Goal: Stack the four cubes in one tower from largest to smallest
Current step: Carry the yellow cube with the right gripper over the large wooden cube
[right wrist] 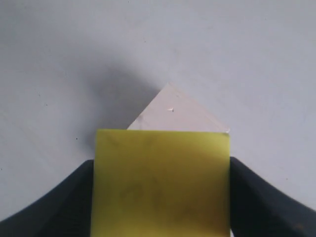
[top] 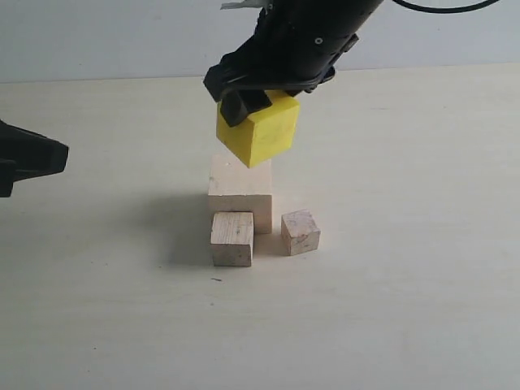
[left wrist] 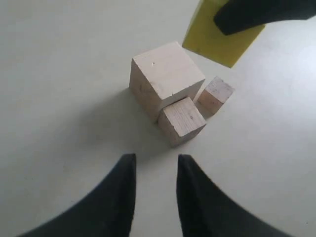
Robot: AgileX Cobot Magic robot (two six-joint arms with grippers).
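The scene is lit brightly and evenly; no glare is seen. In the exterior view a soft, diffuse shadow is cast on the table (top: 97, 325) to the left of the large cube (top: 240, 193). In the right wrist view the yellow cube (right wrist: 162, 182) is rendered slightly blurred.

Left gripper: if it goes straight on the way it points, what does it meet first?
Probably the medium wooden cube, nearest ahead of the open left gripper, with the large wooden cube right behind it. Height above the table is unclear, so it may pass over.

Yellow cube (top: 264, 134) tilted above large wooden cube (top: 240, 191)
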